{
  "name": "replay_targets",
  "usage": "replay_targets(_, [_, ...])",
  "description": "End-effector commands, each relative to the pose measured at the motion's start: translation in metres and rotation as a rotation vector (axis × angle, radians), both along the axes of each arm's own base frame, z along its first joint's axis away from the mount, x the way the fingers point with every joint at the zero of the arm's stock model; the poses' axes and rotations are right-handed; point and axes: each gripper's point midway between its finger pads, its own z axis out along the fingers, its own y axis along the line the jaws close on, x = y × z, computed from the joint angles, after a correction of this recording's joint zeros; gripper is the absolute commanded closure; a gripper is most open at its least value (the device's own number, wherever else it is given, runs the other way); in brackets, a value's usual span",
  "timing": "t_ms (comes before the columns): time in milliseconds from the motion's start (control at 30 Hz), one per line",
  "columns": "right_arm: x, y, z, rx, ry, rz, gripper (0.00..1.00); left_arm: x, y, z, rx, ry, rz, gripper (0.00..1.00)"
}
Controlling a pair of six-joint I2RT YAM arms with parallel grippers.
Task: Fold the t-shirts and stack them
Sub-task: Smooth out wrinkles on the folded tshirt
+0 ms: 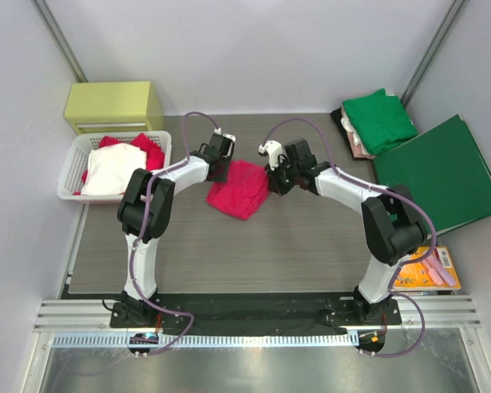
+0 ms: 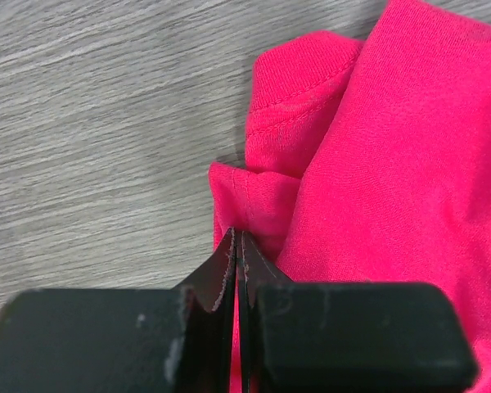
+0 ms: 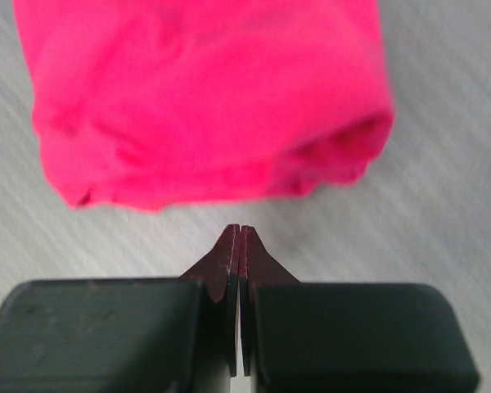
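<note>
Left wrist: left gripper (image 2: 236, 242) closed, seemingly pinching red t-shirt (image 2: 385, 164) edge; right wrist: right gripper (image 3: 238, 236) closed empty, t-shirt just beyond.

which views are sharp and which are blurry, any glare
left wrist: red t-shirt stitching and table grain crisp; right wrist: cloth and table soft, only the right pincer tips sharp; top external: even light, glare on the metal strip at the bottom
</note>
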Motion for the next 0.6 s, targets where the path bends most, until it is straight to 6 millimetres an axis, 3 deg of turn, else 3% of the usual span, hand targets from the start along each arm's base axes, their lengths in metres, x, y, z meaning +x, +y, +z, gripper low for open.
replay_targets(0, [0.035,0.032,0.046,0.093,-0.119,0.014,0.99,-0.009,0.0,-0.011,-0.021,0.044,-0.003,1.0])
replay_targets(200, [0.051,0.052,0.048,0.103,-0.134,0.03,0.99,-0.016,0.0,-0.017,-0.021,0.062,-0.016,1.0])
replay_targets(300, [0.052,0.059,0.029,0.085,-0.09,0.036,0.99,-0.016,0.0,-0.019,-0.025,0.069,-0.015,1.0])
replay_targets(333, [0.05,0.06,0.008,0.072,-0.044,0.031,0.99,-0.016,0.0,-0.017,-0.027,0.065,-0.013,1.0])
replay_targets(433, [0.04,0.06,-0.021,0.059,0.024,0.037,0.99,-0.016,-0.001,-0.016,-0.029,0.064,-0.014,1.0])
replay_targets(567, [0.025,0.053,-0.044,0.033,0.063,0.042,0.99,-0.017,-0.003,-0.016,-0.039,0.069,-0.017,1.0])
